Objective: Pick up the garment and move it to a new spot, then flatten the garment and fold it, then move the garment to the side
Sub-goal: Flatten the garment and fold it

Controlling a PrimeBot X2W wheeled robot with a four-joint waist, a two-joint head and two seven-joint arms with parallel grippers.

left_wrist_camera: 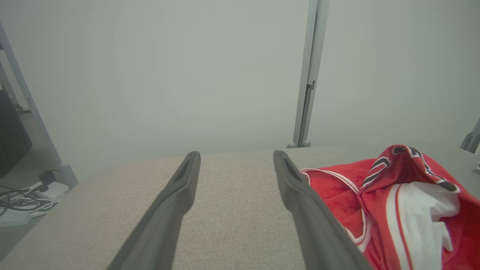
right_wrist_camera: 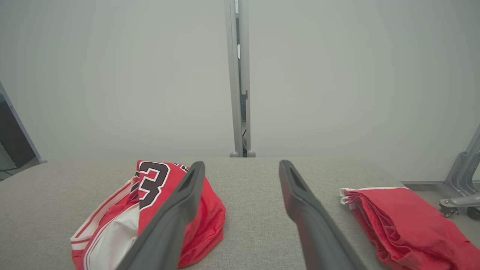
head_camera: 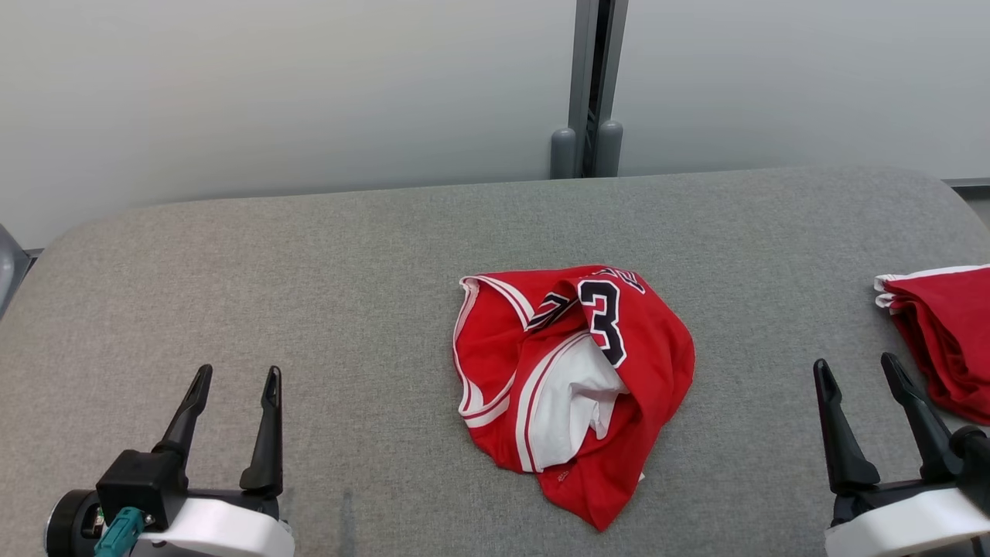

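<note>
So, garment btwn L hand, R hand

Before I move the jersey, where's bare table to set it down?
Widest bare patch: left half of table, between jersey and left end effector. Narrower strip between jersey and folded red pile. Crowded at the right edge, around that pile and right end effector.
</note>
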